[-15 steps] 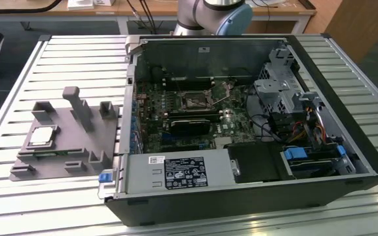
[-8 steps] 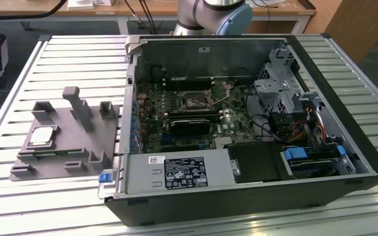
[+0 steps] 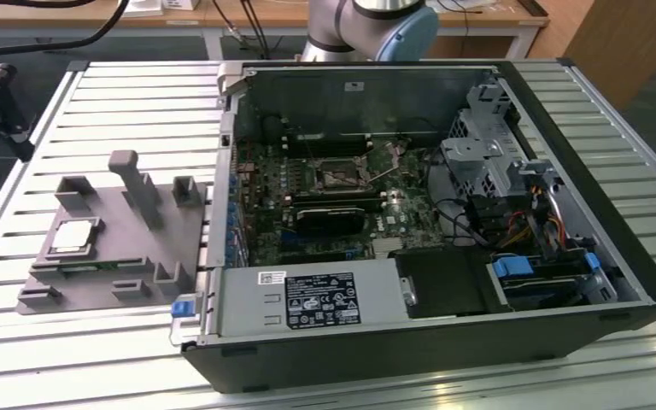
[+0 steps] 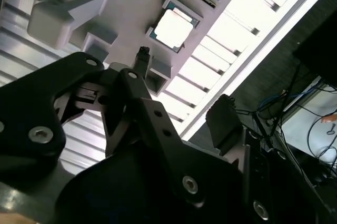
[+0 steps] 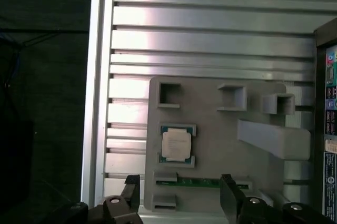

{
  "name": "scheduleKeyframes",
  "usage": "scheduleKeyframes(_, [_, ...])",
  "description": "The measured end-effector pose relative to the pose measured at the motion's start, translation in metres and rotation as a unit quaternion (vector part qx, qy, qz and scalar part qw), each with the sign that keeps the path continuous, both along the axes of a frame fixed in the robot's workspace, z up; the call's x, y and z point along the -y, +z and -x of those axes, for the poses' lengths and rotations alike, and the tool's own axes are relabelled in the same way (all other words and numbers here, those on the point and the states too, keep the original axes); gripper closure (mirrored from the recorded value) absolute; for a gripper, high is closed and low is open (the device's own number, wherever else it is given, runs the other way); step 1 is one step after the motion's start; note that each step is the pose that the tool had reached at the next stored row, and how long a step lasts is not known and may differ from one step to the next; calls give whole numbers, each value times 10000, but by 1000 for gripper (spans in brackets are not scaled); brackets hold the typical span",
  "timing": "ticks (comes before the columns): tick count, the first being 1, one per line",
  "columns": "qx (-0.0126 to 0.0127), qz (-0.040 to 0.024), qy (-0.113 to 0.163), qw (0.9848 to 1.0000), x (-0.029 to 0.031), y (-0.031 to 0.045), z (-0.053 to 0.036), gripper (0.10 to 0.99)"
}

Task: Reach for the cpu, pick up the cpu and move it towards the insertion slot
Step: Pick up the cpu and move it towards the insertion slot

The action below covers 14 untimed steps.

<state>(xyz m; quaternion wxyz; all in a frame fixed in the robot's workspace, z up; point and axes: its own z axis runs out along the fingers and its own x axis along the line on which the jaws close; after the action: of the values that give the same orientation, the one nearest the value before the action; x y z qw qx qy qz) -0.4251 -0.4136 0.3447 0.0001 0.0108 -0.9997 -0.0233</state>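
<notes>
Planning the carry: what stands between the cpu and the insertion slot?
In the exterior view, upright blocks on the grey plate and the case wall separate cpu and insertion slot.

Read the exterior view as a clock face. The open computer case (image 3: 419,350) lies on the slatted table (image 3: 134,94) from the centre out to three o'clock. The plate (image 3: 117,286) with its upright blocks lies flat on the table just beside the case, at nine. The cpu (image 3: 73,237) sits in a recess toward the plate's nine o'clock edge. Inside the case the motherboard (image 3: 266,184) lies on the floor. The insertion slot (image 3: 336,173) is on its twelve o'clock half, with a long card (image 3: 330,218) just at six of it. The drive cage (image 3: 482,166) stands at three of the board. The power supply (image 3: 305,301) lies along the case's six o'clock wall. The arm's base (image 3: 374,26) stands behind the case at twelve.
</notes>
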Motion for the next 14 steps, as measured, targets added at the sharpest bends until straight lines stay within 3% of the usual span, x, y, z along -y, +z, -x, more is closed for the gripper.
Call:
scheduleKeyframes(3, [0, -2, 2, 10000, 2, -54, 0, 325])
scheduleKeyframes(14, [0, -24, 94, 10000, 15, -255, 0, 325])
